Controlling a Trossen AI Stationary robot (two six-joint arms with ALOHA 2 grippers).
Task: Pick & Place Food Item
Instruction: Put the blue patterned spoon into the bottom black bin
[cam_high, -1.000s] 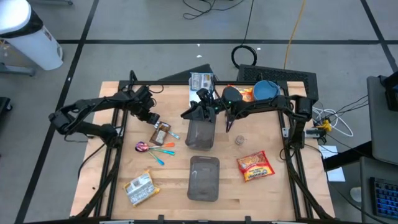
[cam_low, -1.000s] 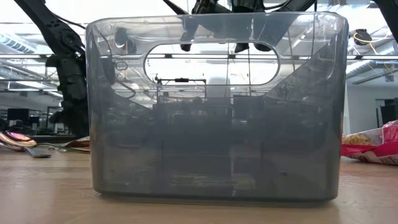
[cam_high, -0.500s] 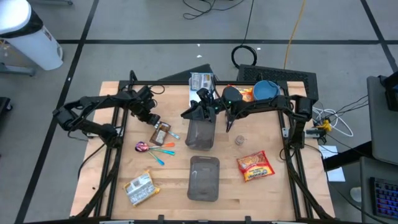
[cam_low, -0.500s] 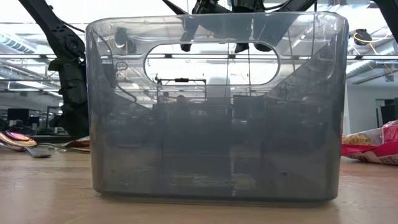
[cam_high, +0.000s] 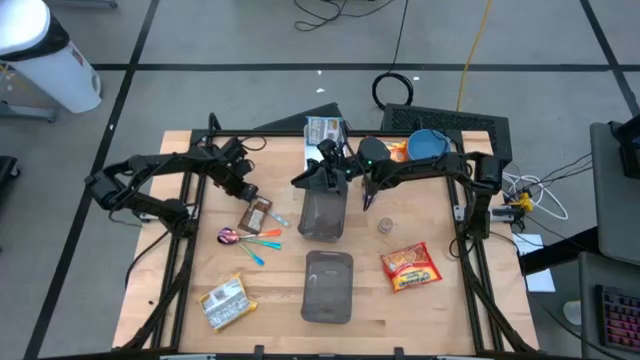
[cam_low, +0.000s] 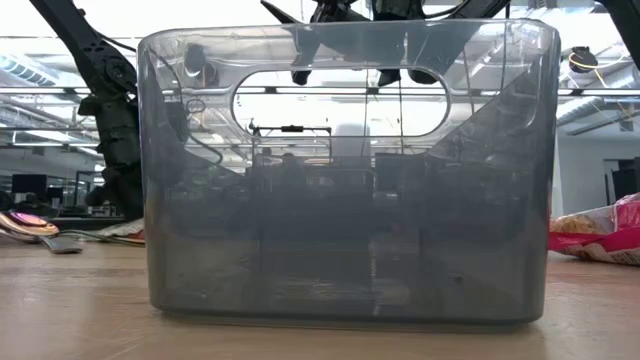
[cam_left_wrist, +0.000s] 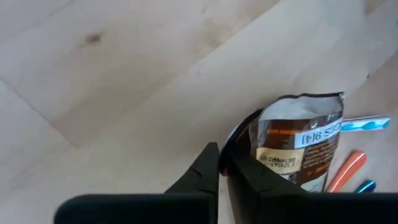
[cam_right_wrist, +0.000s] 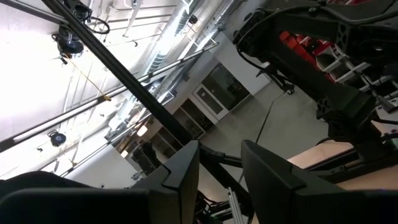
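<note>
1. Nearest the worktop's (cam_high: 280, 290) front edge lies a silver snack bag (cam_high: 222, 303), well left of the front grey bin (cam_high: 328, 287); neither is touched.
2. Right of that bin, an orange chip bag (cam_high: 410, 267) lies flat, also alone.
3. Farther back, the open bin (cam_high: 321, 216) stands at the worktop's middle, with coloured spoons (cam_high: 252, 240) to its left.
4. Just behind the spoons lies the brown snack pouch (cam_left_wrist: 301, 148), the food item nearest a gripper. The left gripper (cam_high: 243, 194) hangs just above the pouch's far end; in the left wrist view its fingers (cam_left_wrist: 205, 168) show almost together, nearly closed on the pouch's edge.
5. Step in hand, as I judge it: the grasp of the pouch, before any lift. The pouch is not lifted and lies on the wood.
6. The next move calls for keeping the fingers pinched on the pouch's edge, then lifting. The film is thin and lies flat, so a shallow bite may slip; one spoon lies very close to the pouch and could be dragged along.
7. After the grasp, the carry is short: right, over the bin's rim.
8. Farthest back, the right gripper (cam_high: 366, 201) waits raised over the bin's far left corner, fingers (cam_right_wrist: 186, 168) slightly parted and empty.
</note>
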